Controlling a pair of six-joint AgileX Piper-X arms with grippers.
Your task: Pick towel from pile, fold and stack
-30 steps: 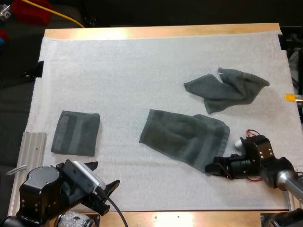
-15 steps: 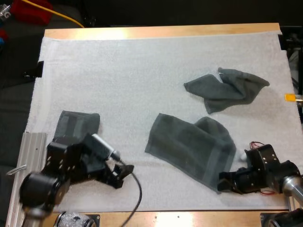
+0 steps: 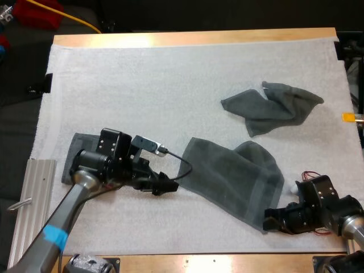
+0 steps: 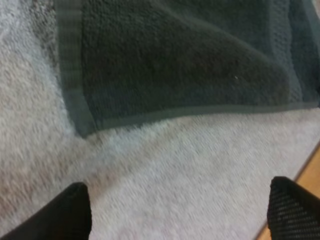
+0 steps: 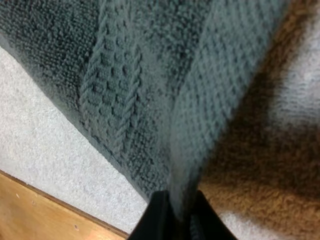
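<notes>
The white mat [image 3: 170, 79] has three towels on it. The flat towel [image 3: 230, 173] is the one in hand, lying centre-right and skewed, with a rumple along its far-right edge. The crumpled towel [image 3: 273, 108] sits far right, almost touching the flat towel's far edge, but ignore it for now. The folded towel [image 3: 79, 147] is at the near left, partly under your left arm. The right gripper [image 3: 268, 219] is clamped on the flat towel's near-right corner; its wrist view shows the cloth [image 5: 125, 75] pinched between the fingertips of that gripper [image 5: 175, 210]. The left gripper [image 3: 166, 187] is well above the mat just beside the towel's left corner, jaws spread, nothing in them. Its wrist view shows the corner hem [image 4: 82, 125] just ahead of the gap [image 4: 180, 212]. My read: drive the left straight onto that corner, grab hem and body together, and close fully before any lift. Then raise both corners level, otherwise the fold likely goes in crooked. Watch the rumple doesn't get folded in.
</notes>
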